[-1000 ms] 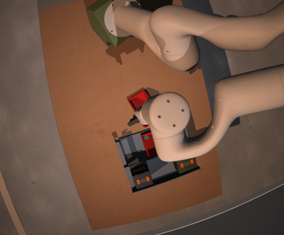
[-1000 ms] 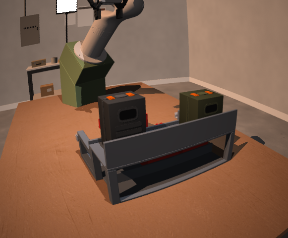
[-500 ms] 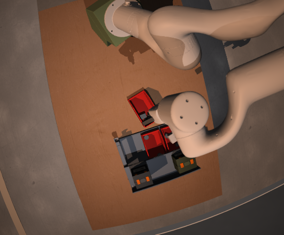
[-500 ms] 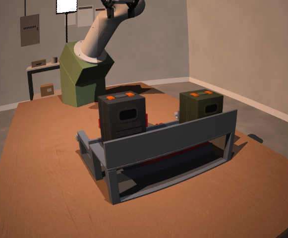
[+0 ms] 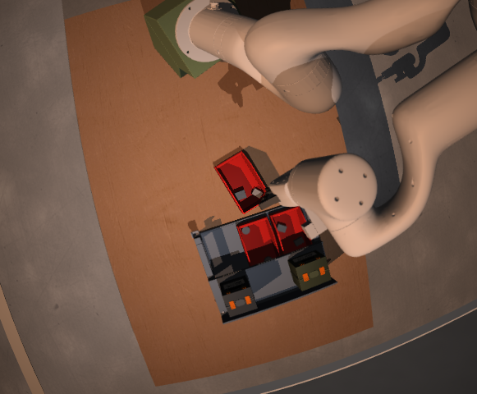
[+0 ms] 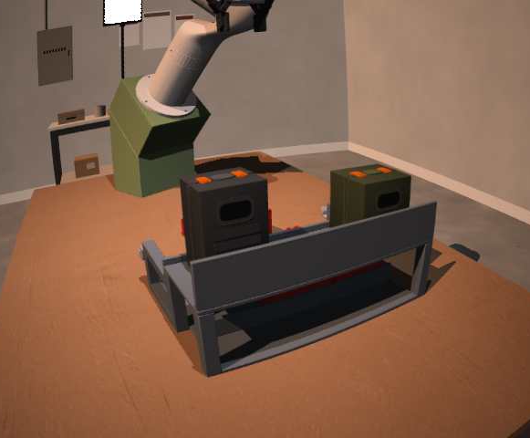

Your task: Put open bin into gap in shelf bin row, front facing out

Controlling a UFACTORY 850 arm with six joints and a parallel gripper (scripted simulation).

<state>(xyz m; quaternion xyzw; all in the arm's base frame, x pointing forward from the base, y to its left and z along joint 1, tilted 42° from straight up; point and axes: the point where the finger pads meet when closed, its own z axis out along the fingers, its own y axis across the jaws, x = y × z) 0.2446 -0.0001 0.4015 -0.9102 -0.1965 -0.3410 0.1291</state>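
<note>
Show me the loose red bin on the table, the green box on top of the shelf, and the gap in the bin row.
loose red bin point(image 5: 235, 173): top view, inner floor.
green box point(image 6: 368, 192): exterior view, facing side.
gap point(image 5: 221, 245): top view, bare shelf floor left of the shelved bins.

Desk point(image 6: 67, 306): wood-look, matt, faint grain. Shelf point(image 6: 312, 255): grey, matt (metal or plastic, cannot tell). Open bin point(image 5: 241, 180): red, plastic-look, slight sheen. Arm point(image 5: 348, 199): smooth, satin beige shell.

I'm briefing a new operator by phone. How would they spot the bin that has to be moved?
Find the grey shelf on the brown table. Just beyond its open front, towards the green robot base, sits one red bin. Unlike the two red bins inside the shelf, it stands alone on the table, skewed.
</note>
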